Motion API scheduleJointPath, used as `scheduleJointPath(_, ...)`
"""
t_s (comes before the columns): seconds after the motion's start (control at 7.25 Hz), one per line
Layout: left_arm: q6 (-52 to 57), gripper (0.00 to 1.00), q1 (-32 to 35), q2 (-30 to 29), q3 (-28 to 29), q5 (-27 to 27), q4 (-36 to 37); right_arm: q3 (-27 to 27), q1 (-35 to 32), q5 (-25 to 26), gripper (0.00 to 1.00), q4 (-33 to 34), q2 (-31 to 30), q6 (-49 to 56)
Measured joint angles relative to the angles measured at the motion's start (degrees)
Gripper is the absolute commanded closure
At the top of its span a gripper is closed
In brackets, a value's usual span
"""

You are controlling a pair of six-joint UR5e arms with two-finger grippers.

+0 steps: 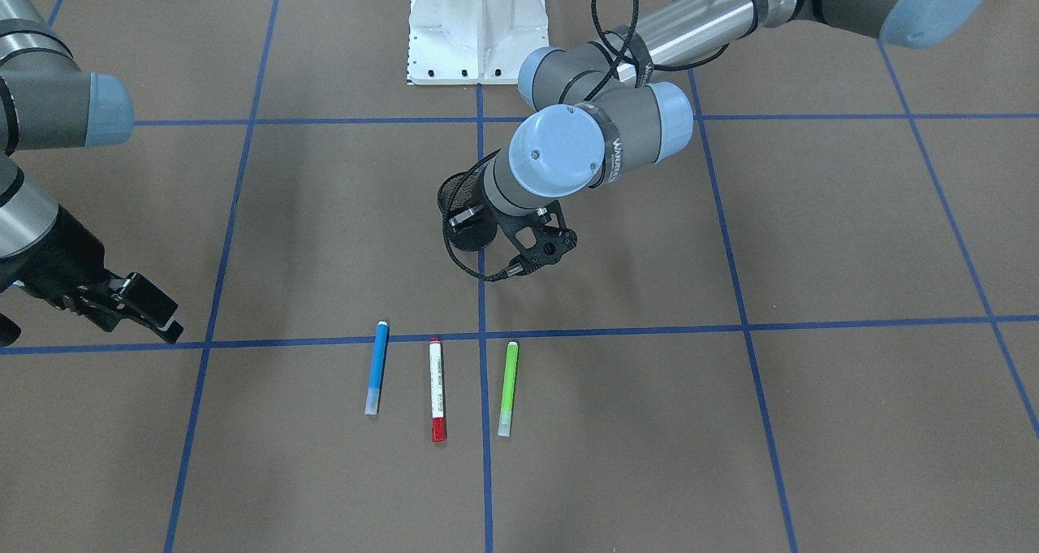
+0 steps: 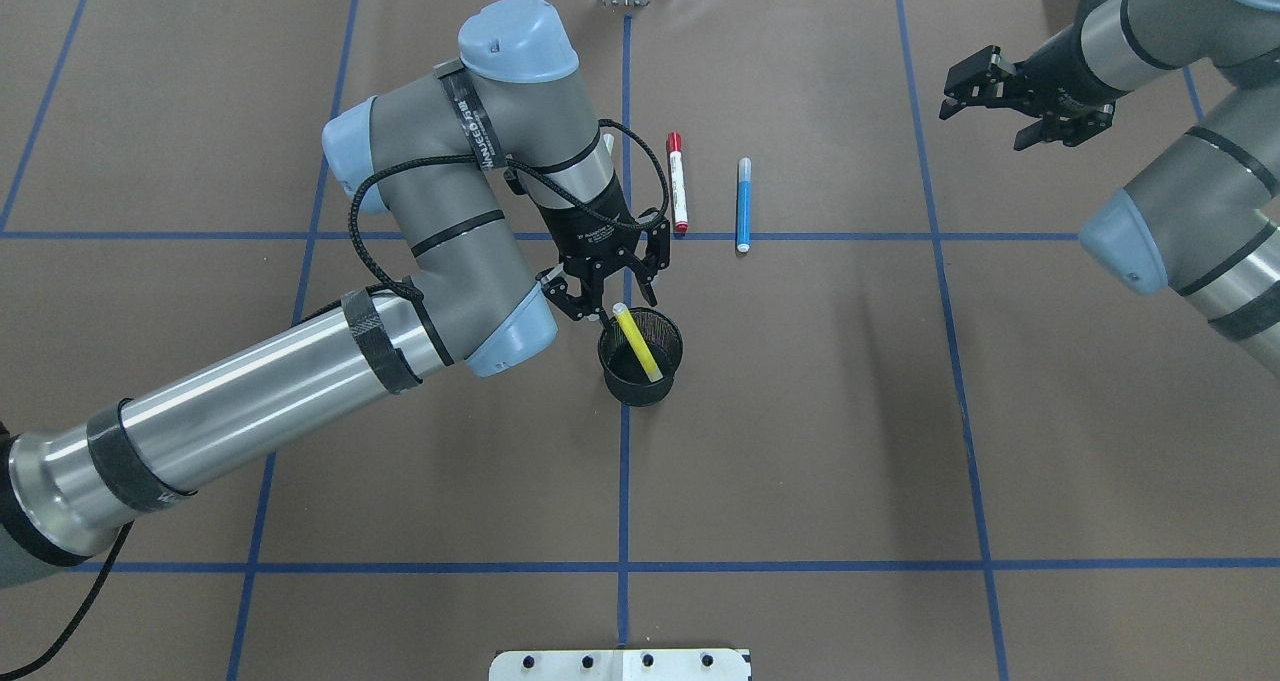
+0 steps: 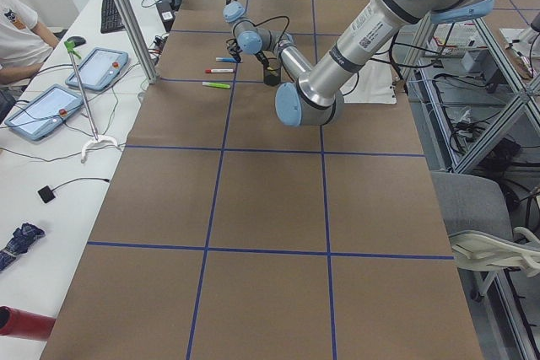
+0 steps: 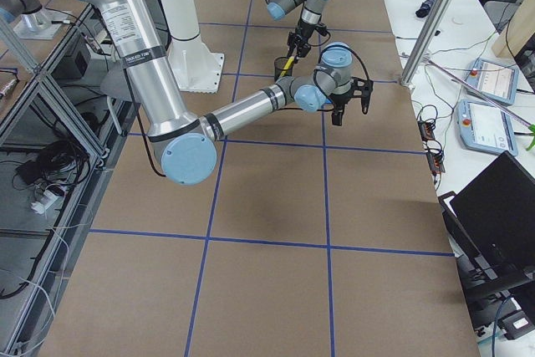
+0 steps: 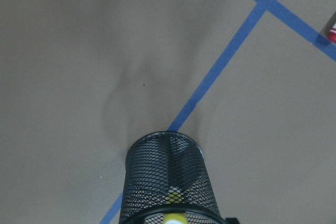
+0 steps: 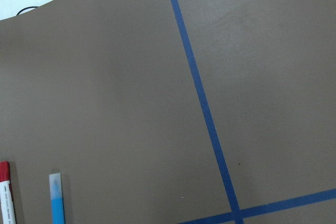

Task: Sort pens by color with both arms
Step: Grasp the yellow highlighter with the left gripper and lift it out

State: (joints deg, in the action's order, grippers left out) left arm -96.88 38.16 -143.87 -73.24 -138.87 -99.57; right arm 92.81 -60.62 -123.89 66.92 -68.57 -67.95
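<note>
— Two fingers spread wide on the left gripper [image 2: 612, 296], nothing pinched between them. See it?

— I do. It hangs just over the far rim of the black mesh cup [image 2: 640, 381], pointing down.

— And the yellow pen [image 2: 636, 342]?

— Inside the cup, leaning, its upper end poking past the rim right under those open fingers. I can't tell whether it touches them.

— What about the others?

— Three lie flat on the brown table [image 2: 800, 411], on the side of the cup away from the robot, side by side and apart. The white pen with the red cap [image 1: 437, 390] is in the middle, the blue pen [image 1: 377, 366] toward the robot's right, the lime-green pen [image 1: 508, 388] toward its left. All three start at a blue tape line [image 1: 812, 326] and point away from the robot.

— And the other arm?

— The right gripper [image 2: 985, 113] is well off to the robot's right, raised above the table, far from every pen. Its fingers stand apart too, holding nothing.
</note>
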Motion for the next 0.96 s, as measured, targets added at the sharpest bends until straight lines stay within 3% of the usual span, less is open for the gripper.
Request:
scheduleJointPath(0.14,0.0,0.61,0.0,0.0,0.1,0.0,0.0,0.0,0.0,0.0,0.01,0.0,0.0,0.0)
scheduleJointPath(0.41,-0.1,0.95,0.0,0.0,0.2,0.0,0.0,0.0,0.1,-0.1,0.01,0.0,0.1,0.0)
scheduleJointPath(0.55,-0.2,1.00,0.0,0.0,0.2,0.0,0.1,0.0,0.1,-0.2,0.01,0.0,0.1,0.0)
scheduleJointPath(0.96,-0.5,1.00,0.2,-0.1,-0.2,-0.7,0.2,0.2,0.1,-0.3,0.01,0.0,0.2,-0.1)
